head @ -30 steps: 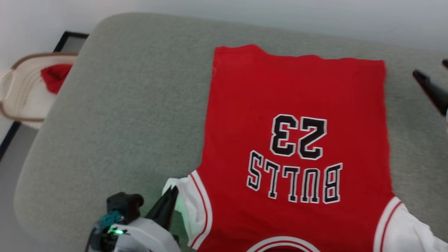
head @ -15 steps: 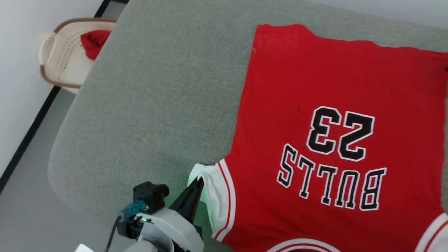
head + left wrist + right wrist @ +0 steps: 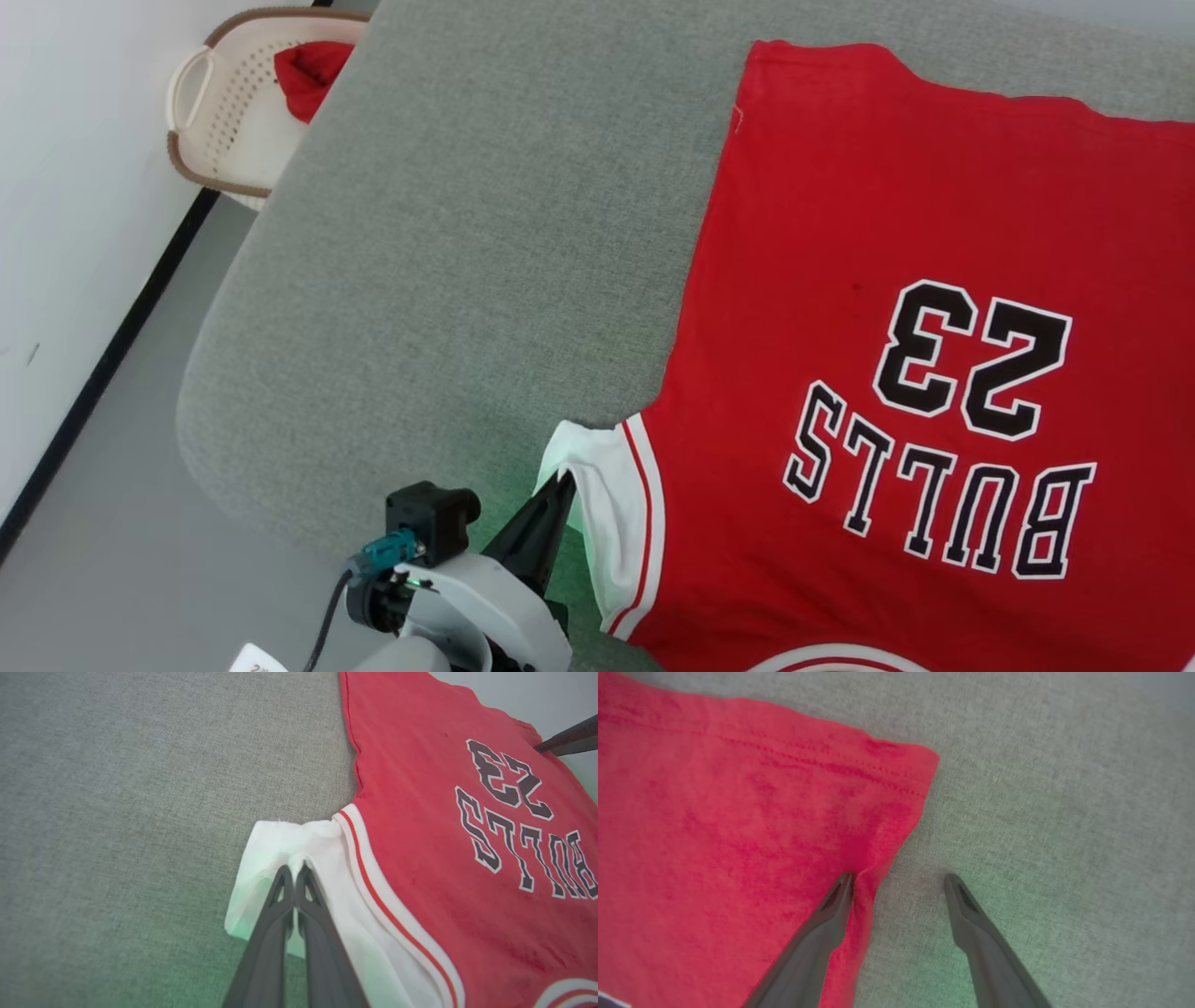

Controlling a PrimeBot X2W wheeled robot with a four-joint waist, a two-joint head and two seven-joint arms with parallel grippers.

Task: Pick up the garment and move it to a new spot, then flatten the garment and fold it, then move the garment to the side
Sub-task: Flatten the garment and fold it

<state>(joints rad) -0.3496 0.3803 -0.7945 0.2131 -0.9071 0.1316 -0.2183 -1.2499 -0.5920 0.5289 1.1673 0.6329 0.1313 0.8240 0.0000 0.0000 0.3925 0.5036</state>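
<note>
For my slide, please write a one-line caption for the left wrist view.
The left gripper, shut, pinches the white sleeve of the red garment, spread on a grey cushion.

Head cam swung left: basket (image 3: 233, 121) w/ red cloth (image 3: 308, 70) now fuller in view, garment (image 3: 887, 187) further right in frame.

The left gripper (image 3: 295, 868), on a pale wrist (image 3: 485, 611) low in the head view, has its two dark fingers pressed together, tips pinching the white sleeve of the garment (image 3: 420, 835), while the right gripper (image 3: 899, 877) holds its fingers spread wide apart.
</note>
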